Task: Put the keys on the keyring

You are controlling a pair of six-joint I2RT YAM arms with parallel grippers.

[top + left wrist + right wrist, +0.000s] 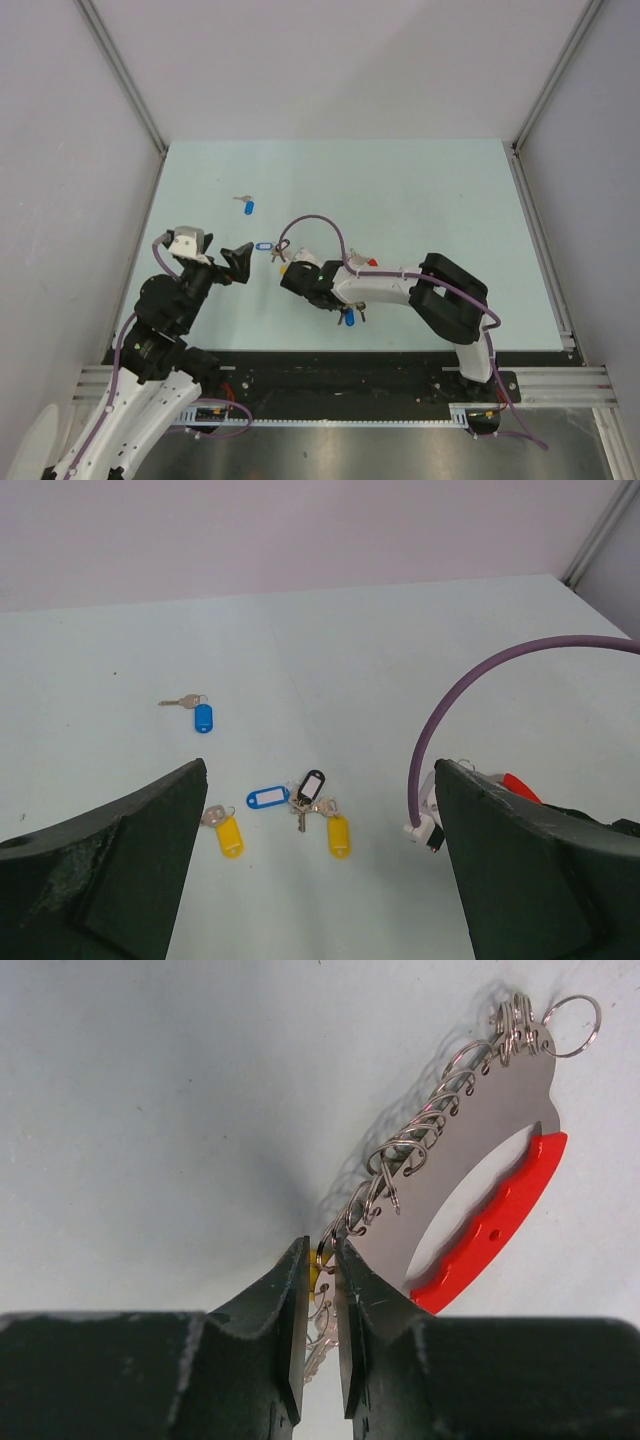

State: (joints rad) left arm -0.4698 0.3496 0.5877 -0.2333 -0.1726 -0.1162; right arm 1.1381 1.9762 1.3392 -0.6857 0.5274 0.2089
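Top view: the left gripper [240,262] gapes wide, near a blue-tagged key [264,245]; another blue key [248,205] lies farther out.

Left wrist: 5 keys [312,783] on the table [400,630] — 2 blue, 2 yellow, 1 black.

Right wrist: the right gripper [320,1250] stands a slit apart around a yellow tag [313,1278] — pinched or not, I cannot tell. The keyring [500,1120] slants up from between the fingers.

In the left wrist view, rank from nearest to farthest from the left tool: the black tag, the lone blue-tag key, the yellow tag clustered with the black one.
1. Yellow tag, lowest in view, straight ahead of the left tool.
2. Black tag, just beyond it, same cluster.
3. Lone blue-tag key, far back on the left.
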